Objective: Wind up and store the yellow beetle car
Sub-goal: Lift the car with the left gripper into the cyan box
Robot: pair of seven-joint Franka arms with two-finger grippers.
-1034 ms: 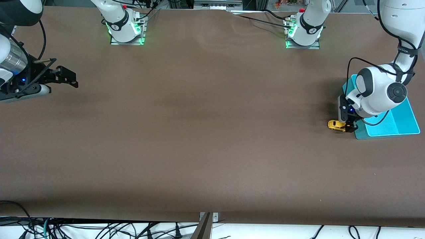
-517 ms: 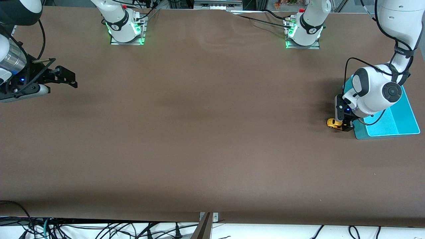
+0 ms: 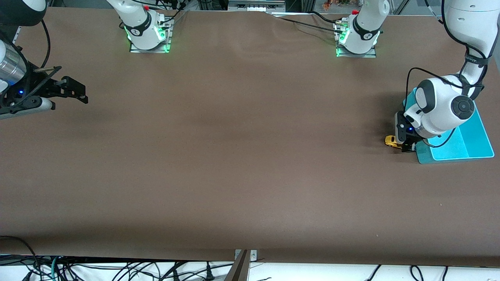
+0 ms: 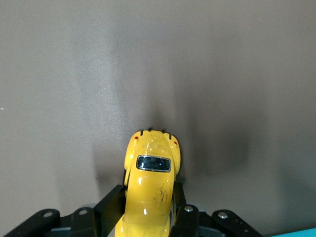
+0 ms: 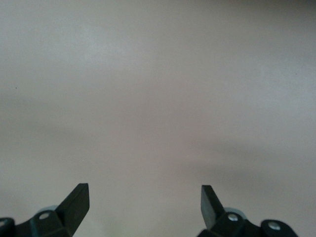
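since a second ago our left gripper (image 3: 406, 146) has dragged the yellow beetle car (image 3: 391, 141) slightly toward the teal tray (image 3: 478, 140), fingers clamped on its sides. we judge winding underway and storing left (car outside the tray); our right gripper (image 3: 76, 93) waits wide open over the right arm's end of the table.

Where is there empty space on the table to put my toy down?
The brown table is bare between the two arms' ends, down to its front edge. It is crowded only at the left arm's end: the left gripper holds the tiny yellow beetle car beside the shallow turquoise tray. The right gripper waits open.
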